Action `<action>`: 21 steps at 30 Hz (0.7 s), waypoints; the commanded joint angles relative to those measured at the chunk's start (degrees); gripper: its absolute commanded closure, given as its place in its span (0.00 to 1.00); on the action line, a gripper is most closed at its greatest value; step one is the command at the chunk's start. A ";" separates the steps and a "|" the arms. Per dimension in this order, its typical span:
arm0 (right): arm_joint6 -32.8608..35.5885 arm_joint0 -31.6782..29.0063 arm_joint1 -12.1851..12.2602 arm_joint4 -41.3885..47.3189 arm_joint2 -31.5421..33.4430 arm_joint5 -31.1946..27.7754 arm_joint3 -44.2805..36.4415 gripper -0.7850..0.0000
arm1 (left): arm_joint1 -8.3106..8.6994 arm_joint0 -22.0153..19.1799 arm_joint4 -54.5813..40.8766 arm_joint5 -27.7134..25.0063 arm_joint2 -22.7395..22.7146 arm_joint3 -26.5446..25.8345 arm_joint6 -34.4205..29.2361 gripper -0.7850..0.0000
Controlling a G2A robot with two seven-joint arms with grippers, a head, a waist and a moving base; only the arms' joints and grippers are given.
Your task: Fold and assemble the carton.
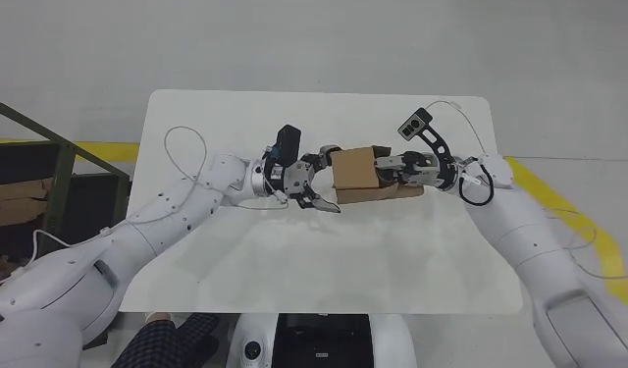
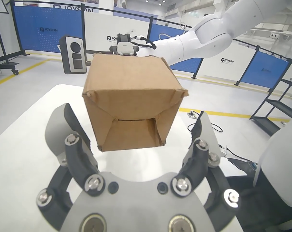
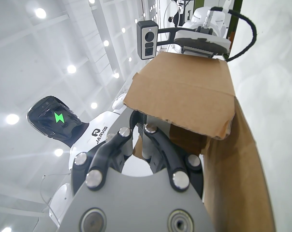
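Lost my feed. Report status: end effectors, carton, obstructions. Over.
Left end effector open, facing carton end, no contact. Right end effector shut on carton wall. End flaps folded partly inward. No obstruction seen.

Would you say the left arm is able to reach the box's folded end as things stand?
Probably yes: the left tool is open and faces the folded end of the box, nothing between them; the right tool holds its far side.

One brown cardboard carton [image 1: 355, 170], one white table [image 1: 294, 260], two grippers, one left gripper [image 2: 135, 111] and one right gripper [image 1: 396, 170], two wrist cameras [image 1: 287, 140], one dark green rack [image 1: 41, 150].
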 commanded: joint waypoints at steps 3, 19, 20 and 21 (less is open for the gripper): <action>0.00 -0.08 -0.31 -0.24 0.42 0.00 0.40 1.00 | -0.25 0.81 -0.70 -0.50 -1.40 0.11 -1.62 0.28; 0.00 -0.29 -1.30 -2.25 1.74 0.06 1.04 1.00 | -1.73 3.43 -3.66 -2.20 -6.35 0.62 -8.22 0.49; 0.00 -0.32 -1.33 -2.43 1.86 0.07 1.07 1.00 | -1.79 3.62 -3.80 -2.48 -6.68 0.63 -8.35 0.50; 0.00 -0.35 -1.35 -2.55 2.00 0.07 1.12 1.00 | -1.83 3.77 -3.77 -2.77 -7.02 0.61 -8.50 0.50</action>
